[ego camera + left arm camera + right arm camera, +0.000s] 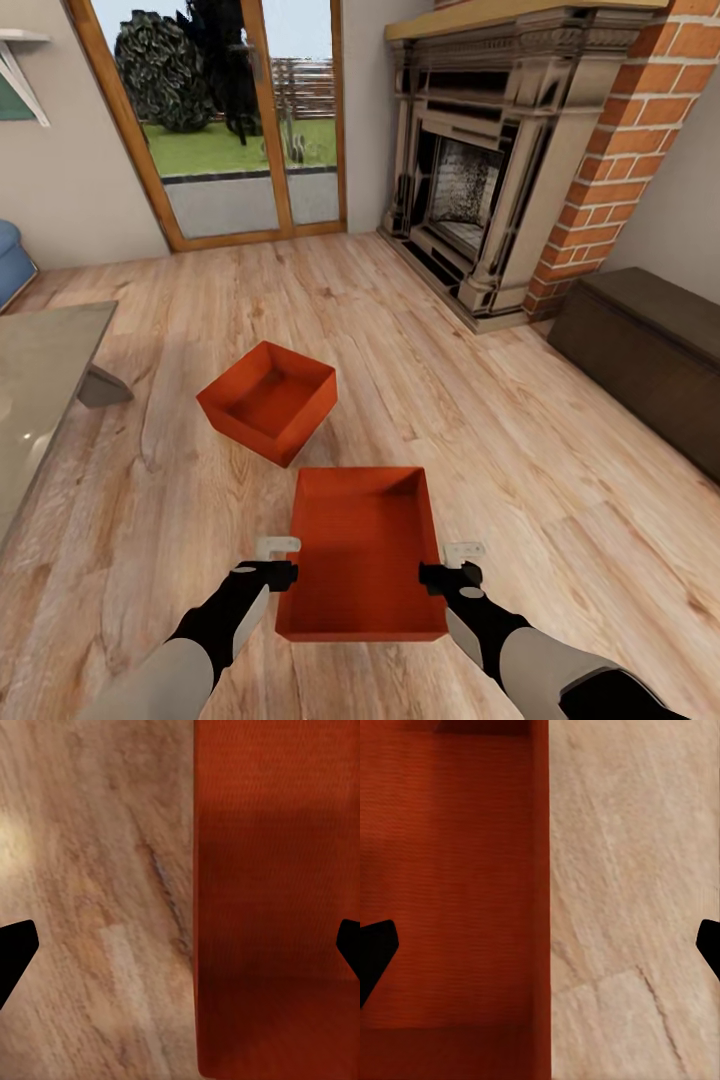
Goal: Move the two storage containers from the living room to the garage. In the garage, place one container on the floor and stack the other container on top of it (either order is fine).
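Note:
I am in the living room; the garage and its floor are out of view. Two orange-red storage containers sit on the light wood planks. The near container lies straight ahead between my arms, and the far container rests turned at an angle behind it to the left. My left gripper is open, its fingers straddling the near container's left wall. My right gripper is open too, astride the right wall. Both sets of fingers stand wide of the walls.
A glass-topped table stands at the left with a blue sofa behind it. A dark low chest sits at the right, beside the brick fireplace. Glass doors are straight ahead.

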Available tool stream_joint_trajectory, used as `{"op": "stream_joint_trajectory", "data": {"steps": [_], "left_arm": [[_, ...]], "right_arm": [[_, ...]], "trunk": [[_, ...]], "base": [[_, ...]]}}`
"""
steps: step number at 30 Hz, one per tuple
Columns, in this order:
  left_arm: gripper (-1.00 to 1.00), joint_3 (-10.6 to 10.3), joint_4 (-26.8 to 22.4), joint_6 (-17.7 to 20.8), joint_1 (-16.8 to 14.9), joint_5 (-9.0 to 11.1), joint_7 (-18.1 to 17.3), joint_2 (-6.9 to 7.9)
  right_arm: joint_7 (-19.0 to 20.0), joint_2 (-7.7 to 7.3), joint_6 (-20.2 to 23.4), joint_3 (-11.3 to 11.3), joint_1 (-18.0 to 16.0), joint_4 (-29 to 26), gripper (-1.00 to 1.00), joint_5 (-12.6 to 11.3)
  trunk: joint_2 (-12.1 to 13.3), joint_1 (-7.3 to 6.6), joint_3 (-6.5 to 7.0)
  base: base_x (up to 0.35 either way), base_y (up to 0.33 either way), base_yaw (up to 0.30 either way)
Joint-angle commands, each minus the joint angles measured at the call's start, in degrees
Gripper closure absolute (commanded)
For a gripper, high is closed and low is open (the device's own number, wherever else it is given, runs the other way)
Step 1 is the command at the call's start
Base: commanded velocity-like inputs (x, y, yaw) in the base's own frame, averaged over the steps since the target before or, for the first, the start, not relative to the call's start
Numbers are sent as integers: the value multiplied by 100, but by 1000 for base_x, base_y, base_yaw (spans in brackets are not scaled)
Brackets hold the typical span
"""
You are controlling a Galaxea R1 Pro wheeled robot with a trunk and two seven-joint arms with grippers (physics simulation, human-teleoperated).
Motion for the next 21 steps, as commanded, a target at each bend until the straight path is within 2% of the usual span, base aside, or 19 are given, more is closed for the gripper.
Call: {"op": "stream_joint_trajectory", "data": {"steps": [1, 5, 10, 21], "left_arm": [[-100, -16, -12, 34, 0, -3, 24, 0], [-100, -17, -12, 34, 0, -8, 24, 2], [-100, -18, -13, 34, 0, -12, 24, 2], [-100, -18, -13, 34, 0, -10, 24, 9]], "right_arm": [[-20, -1, -22, 50, -4, 7, -100, -55], [-20, -4, -18, 50, -4, 7, -100, -51], [-20, -5, -15, 50, -4, 7, -100, -49], [-15, 0, -20, 52, -4, 6, -100, -47]], "trunk": [[-43, 22, -22], [-204, 110, -94], [-204, 110, -94], [-645, 351, -292]], "base": [[0, 0, 0], [0, 0, 0], [0, 0, 0], [0, 0, 0]]}}
